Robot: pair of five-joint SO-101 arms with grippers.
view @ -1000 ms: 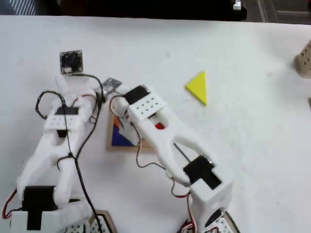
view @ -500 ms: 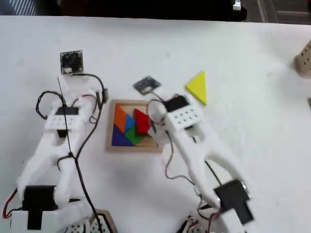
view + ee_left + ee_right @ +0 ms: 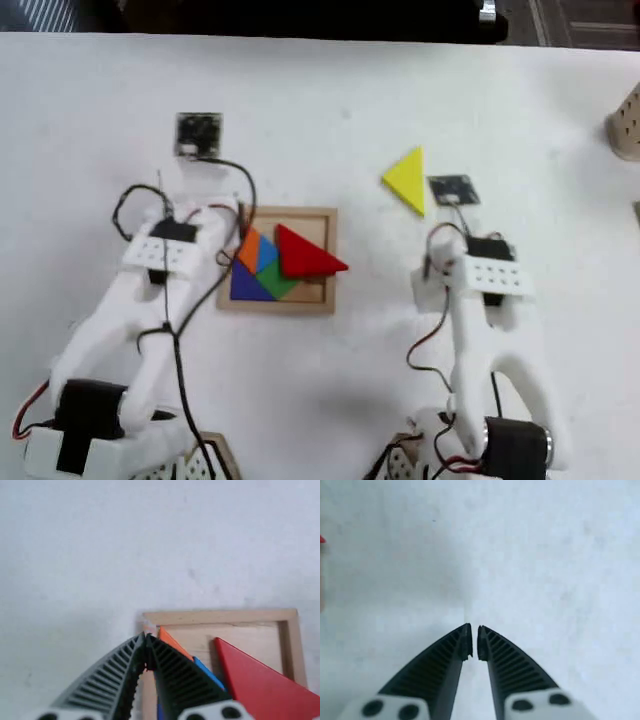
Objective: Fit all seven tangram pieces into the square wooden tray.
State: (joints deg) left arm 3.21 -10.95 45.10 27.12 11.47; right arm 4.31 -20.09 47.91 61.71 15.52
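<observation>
On white desk [image 3: 520, 100], upper right of centre: yellow triangle [image 3: 408, 180] outside wooden tray [image 3: 325, 215], long edge upright in frame, just left of right hand [image 3: 474, 642]. Right hand clenched, empty, judged nearer; left hand [image 3: 146, 652] clenched at tray corner.

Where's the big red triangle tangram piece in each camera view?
High view: red triangular tangram piece lies across the square wooden tray, tip over its right rim.
Left wrist view: over the tray's right rim, beside the blue piece.
Right wrist view: red sliver at the frame edge, probably it.
Shared landmark: the tray's rim.
</observation>
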